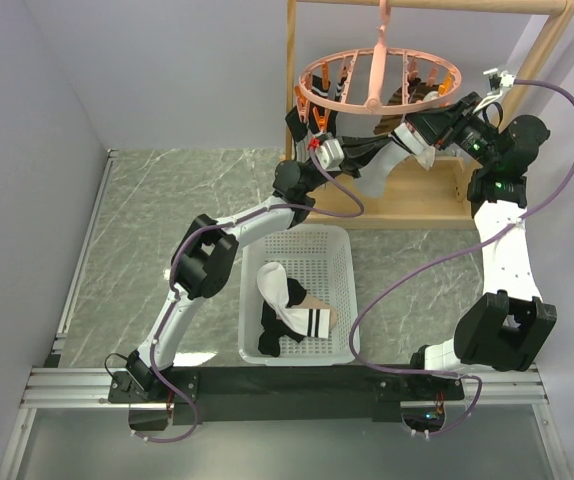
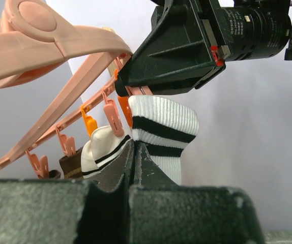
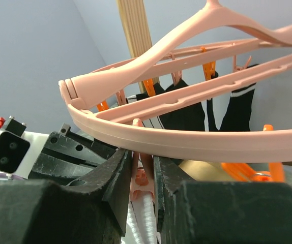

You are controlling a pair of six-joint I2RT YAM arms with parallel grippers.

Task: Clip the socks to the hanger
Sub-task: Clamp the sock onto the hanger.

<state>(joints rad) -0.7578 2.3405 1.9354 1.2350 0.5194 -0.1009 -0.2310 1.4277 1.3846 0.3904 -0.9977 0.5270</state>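
Note:
The pink ring hanger (image 1: 317, 95) hangs from a wooden rack. My right gripper (image 3: 145, 170) is shut on one of its pink clips (image 3: 147, 175), squeezing it just under the rim (image 3: 186, 140). The ribbed cuff of a white sock (image 3: 145, 218) with black stripe bands sits in that clip. In the top view this sock (image 1: 397, 162) hangs between my two grippers. My left gripper (image 2: 133, 146) is shut just below the striped cuff (image 2: 166, 122), its tips against the fabric, and nothing shows between its jaws. From above, the left gripper (image 1: 372, 152) lies left of the right gripper (image 1: 419, 138).
Other socks hang clipped on the ring: black ones (image 3: 186, 109), a white one (image 2: 103, 145) and a brown one (image 2: 72, 165). A white mesh basket (image 1: 345, 290) on the table holds more socks (image 1: 287, 300). The wooden rack post (image 1: 292, 60) stands behind the hanger.

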